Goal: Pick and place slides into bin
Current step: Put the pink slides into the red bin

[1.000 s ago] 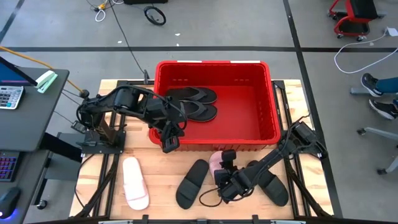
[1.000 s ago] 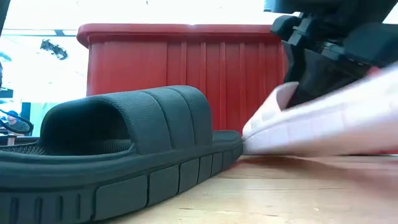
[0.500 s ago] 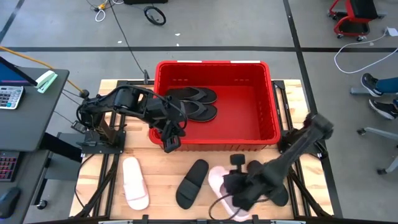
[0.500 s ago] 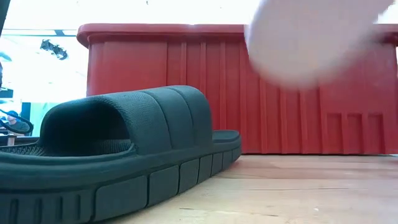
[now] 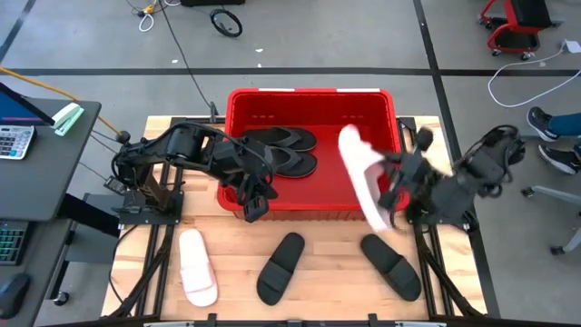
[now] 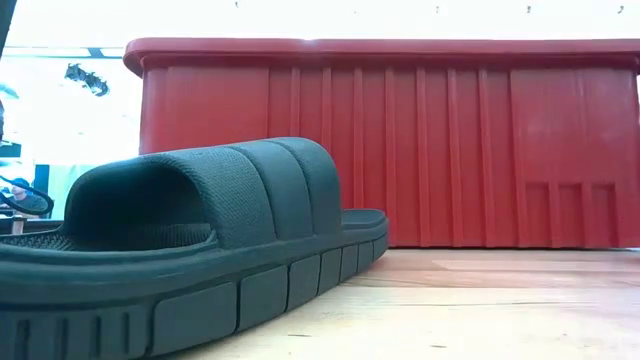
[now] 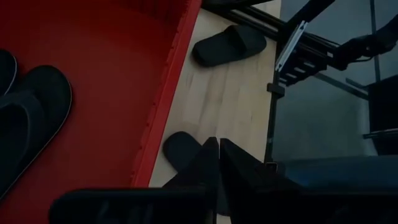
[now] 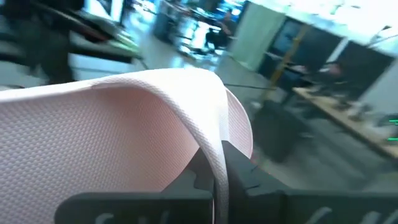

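Observation:
The red bin (image 5: 390,136) stands at the table's far middle with two black flip-flops (image 5: 283,151) lying in it. My right gripper (image 5: 399,178) is shut on a pale pink slide (image 5: 361,177), held in the air over the bin's near right corner. The other pink slide (image 5: 197,266) and two black slides (image 5: 280,266) (image 5: 392,266) lie on their soles on the near part of the table. My left gripper (image 5: 252,205) is shut and empty above the bin's near left wall; its shut fingers show in the left wrist view (image 7: 217,168). My right gripper pinches the pink slide's broad strap at its edge (image 8: 211,146) between its two fingers (image 8: 239,177). The slide is lifted clear of the table and tilted, its long side slanting over the bin's rim (image 5: 377,218).
The bin's ribbed near wall (image 6: 400,150) fills the low view behind one black slide (image 6: 200,230). A desk with a calculator (image 5: 14,141) stands left of the table. Chairs and a person's feet (image 5: 549,136) are on the floor to the right.
My right gripper has gone up and toward the table's far right with the pink slide. The slide lay on the near table between the black slides, was lifted clear, and now hangs tilted over the bin's near right corner.

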You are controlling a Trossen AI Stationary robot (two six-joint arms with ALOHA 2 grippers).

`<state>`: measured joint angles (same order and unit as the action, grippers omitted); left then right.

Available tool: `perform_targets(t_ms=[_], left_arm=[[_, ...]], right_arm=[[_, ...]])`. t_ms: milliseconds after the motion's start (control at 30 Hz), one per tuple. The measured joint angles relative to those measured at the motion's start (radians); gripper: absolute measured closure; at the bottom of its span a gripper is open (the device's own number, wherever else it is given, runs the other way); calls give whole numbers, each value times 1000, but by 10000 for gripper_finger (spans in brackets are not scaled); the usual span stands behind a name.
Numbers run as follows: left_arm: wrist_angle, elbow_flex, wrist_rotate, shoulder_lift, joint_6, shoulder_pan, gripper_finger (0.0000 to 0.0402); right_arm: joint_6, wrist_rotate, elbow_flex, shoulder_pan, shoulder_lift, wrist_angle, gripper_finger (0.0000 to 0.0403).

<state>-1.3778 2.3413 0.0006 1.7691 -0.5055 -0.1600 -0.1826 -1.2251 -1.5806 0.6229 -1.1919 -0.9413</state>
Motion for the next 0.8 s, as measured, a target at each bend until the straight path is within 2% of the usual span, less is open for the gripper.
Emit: perform_targets(t_ms=[167,300,500,667,800], left_arm=[[24,0,0,0,1,0,386],[74,0,-38,0,8,3,395],[137,0,-103,-2,24,65,391],[177,1,-113,-5,104,157,376],[197,1,-115,-12,179,237,383]], right_arm=[[149,30,1,-176,5,-50,394],[153,62,2,-348,-37,-205,395],[201,377,2,-624,-128,-289,395],[336,453,2,-793,-240,-275,395],[438,550,2,-902,-334,-223,395]])
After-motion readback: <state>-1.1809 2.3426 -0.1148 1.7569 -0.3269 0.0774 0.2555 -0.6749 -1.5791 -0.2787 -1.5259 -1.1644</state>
